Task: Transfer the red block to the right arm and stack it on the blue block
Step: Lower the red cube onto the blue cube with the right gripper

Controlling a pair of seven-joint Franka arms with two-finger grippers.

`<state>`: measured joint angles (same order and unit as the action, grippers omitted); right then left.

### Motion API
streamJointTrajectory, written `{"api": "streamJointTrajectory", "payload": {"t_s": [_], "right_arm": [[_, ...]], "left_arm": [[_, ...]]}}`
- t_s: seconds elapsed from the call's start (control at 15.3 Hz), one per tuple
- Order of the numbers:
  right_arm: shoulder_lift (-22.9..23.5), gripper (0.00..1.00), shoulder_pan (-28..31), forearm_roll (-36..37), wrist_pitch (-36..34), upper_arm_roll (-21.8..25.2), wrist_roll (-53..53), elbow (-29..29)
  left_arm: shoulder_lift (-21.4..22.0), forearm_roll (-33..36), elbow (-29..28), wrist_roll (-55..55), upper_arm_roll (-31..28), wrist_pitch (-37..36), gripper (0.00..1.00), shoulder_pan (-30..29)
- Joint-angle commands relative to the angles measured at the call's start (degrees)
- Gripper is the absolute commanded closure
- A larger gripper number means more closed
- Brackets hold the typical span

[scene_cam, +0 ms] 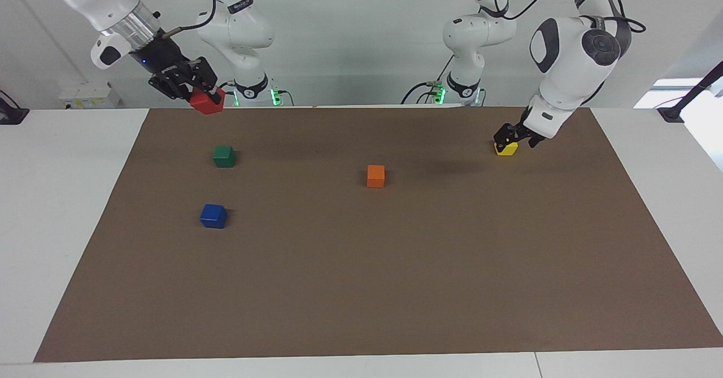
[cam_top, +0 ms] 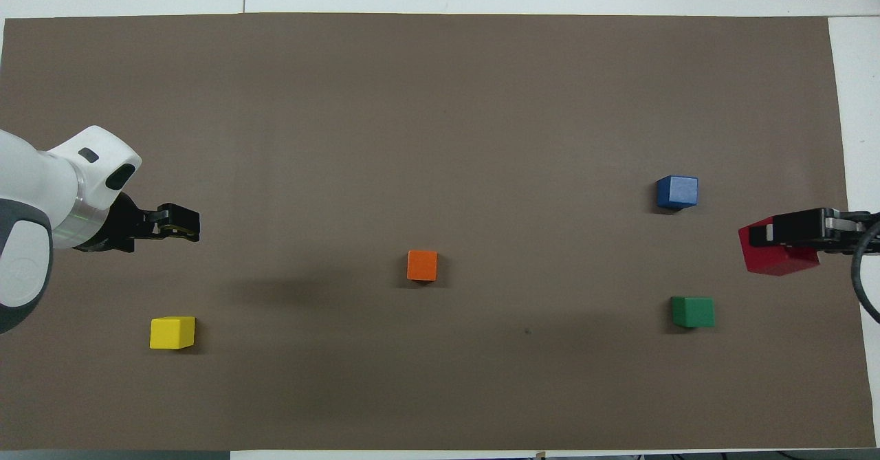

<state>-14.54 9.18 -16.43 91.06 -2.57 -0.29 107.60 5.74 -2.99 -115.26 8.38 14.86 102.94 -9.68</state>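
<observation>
The red block [scene_cam: 208, 103] [cam_top: 775, 262] hangs in the air, and my right gripper [scene_cam: 202, 94] [cam_top: 768, 238] is shut on it. Block and gripper are high over the brown mat's margin at the right arm's end. The blue block [scene_cam: 213, 216] [cam_top: 677, 192] rests on the mat with nothing on it, farther from the robots than the green block [scene_cam: 224, 156] [cam_top: 692, 311]. My left gripper [scene_cam: 506, 136] [cam_top: 184, 223] is open and holds nothing. It is raised over the mat at the left arm's end, close to the yellow block [scene_cam: 508, 150] [cam_top: 172, 332].
An orange block [scene_cam: 375, 176] [cam_top: 422, 265] sits alone near the middle of the brown mat [scene_cam: 395, 287] [cam_top: 440, 102]. The yellow block lies at the left arm's end, nearer to the robots than the orange one. White tabletop borders the mat on three sides.
</observation>
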Motion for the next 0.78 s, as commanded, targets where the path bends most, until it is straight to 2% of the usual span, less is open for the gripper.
{"api": "streamJointTrajectory", "payload": {"t_s": [0.0, 0.13, 0.39, 0.59, 0.72], "right_arm": [[0.8, 1.00, 0.1, 9.4, 0.0, -1.0, -1.5, -0.4], [1.3, 1.00, -0.2, 13.2, 4.0, -1.2, -1.3, 0.8], [5.2, 1.00, -1.6, 14.6, 13.4, -1.4, -1.2, 3.3], [7.9, 1.00, -2.9, 16.2, 19.4, -1.4, -1.2, 4.7], [8.4, 1.00, -3.2, 17.2, 25.4, -1.4, -1.4, 8.0]], "left_arm": [[-0.8, 1.8, 2.5, -0.9, 0.3, -1.6, 0.00, -0.2], [-1.6, 1.8, 4.3, -1.0, 0.3, -2.3, 0.00, -0.3], [-6.5, 2.4, 14.1, -1.0, 0.2, -10.4, 0.00, -0.2], [-8.3, 2.5, 17.8, -1.2, -1.9, -11.9, 0.00, 2.1], [-9.3, 2.5, 18.1, -1.2, -2.9, -12.8, 0.00, 2.8]]}}
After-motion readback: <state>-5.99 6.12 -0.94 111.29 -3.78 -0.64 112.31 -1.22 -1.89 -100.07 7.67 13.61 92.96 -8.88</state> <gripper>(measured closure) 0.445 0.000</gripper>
